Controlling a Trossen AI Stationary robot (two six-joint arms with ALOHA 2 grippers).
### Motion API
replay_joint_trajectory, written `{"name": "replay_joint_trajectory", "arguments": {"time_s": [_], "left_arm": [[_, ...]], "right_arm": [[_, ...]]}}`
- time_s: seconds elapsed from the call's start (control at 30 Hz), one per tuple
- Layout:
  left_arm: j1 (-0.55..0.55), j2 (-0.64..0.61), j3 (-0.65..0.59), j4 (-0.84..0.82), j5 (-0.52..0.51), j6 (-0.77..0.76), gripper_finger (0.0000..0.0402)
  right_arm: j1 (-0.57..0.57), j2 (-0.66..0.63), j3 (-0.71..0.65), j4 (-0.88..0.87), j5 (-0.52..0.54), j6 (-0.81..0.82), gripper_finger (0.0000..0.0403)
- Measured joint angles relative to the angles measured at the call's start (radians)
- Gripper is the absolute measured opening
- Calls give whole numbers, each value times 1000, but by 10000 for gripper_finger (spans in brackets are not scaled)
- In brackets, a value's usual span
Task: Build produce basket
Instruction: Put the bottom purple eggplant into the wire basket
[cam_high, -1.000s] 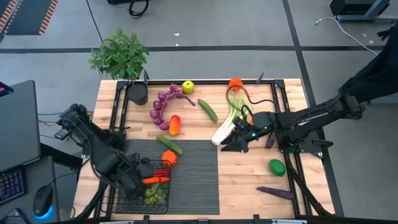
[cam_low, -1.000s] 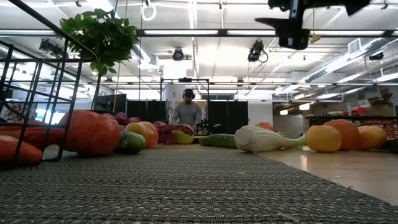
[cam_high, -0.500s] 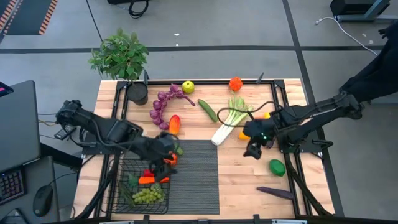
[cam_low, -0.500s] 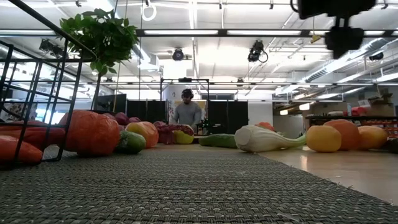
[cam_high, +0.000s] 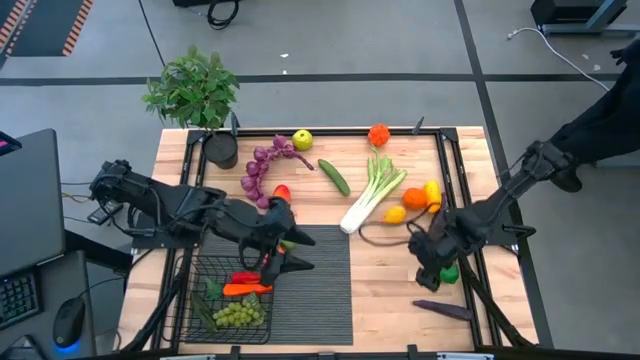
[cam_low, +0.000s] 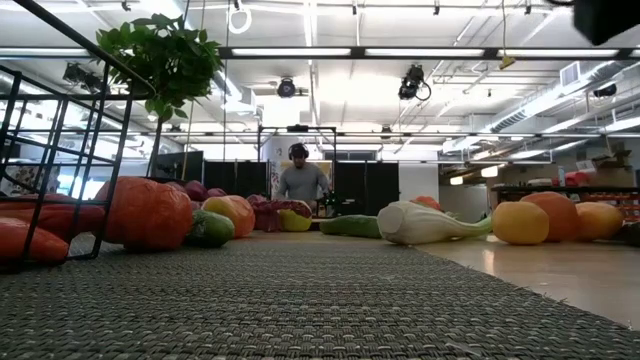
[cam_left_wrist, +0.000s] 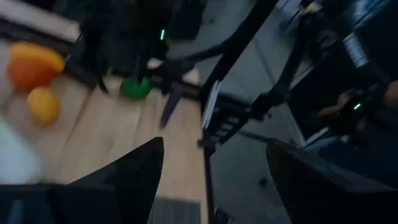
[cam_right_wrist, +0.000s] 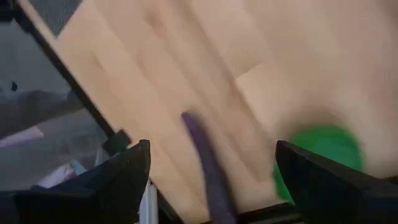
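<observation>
The black wire basket (cam_high: 200, 300) sits on the near left of the table with green grapes (cam_high: 238, 313) and a red-orange piece (cam_high: 245, 287) inside. My left gripper (cam_high: 300, 252) hovers open over the ribbed mat (cam_high: 320, 290), just right of the basket, with nothing between its fingers (cam_left_wrist: 130, 177). My right gripper (cam_high: 435, 272) is open and points down above the green apple (cam_right_wrist: 323, 152), which lies on the wood beside the purple eggplant (cam_right_wrist: 205, 155). The leek (cam_high: 372, 195), orange (cam_high: 413, 200) and lemon (cam_high: 432, 190) lie farther back.
A string of purple onions, a cucumber (cam_high: 334, 177), a yellow-green apple (cam_high: 302, 139) and an orange-red pepper (cam_high: 378, 134) lie along the far half. A potted plant (cam_high: 195, 90) stands at the far left corner. A black frame (cam_high: 445, 160) borders the table. A person stands far behind (cam_low: 300, 180).
My left gripper has come up out of the basket, gone toward the table's right over the mat, and tipped from pointing down to nearly level. My right gripper has left the leek, gone toward the near right corner, and tipped downward over the green apple.
</observation>
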Motion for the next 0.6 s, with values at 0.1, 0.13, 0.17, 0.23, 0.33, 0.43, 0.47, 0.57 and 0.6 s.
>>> {"name": "replay_joint_trajectory", "arguments": {"time_s": [0.1,0.13,0.17,0.23,0.33,0.43,0.47,0.57,0.6], "left_arm": [[-10,0,0,57,0,4,288],[-13,0,0,70,0,4,288],[-17,0,0,81,0,4,288],[-25,0,0,94,0,4,288],[-35,0,0,113,0,4,288],[-42,0,0,149,0,3,288],[-44,0,0,165,-1,2,288],[-46,0,0,181,-42,-20,288],[-47,0,0,180,-62,-23,288]], "right_arm": [[61,61,0,49,-7,29,348],[79,86,0,64,-19,35,348],[95,110,0,70,-35,42,348],[125,165,0,97,-77,51,348],[167,238,0,119,-141,57,348],[201,292,0,140,-182,74,348],[210,304,0,144,-185,81,348],[234,334,0,141,-173,89,348],[240,344,0,140,-162,89,348]]}}
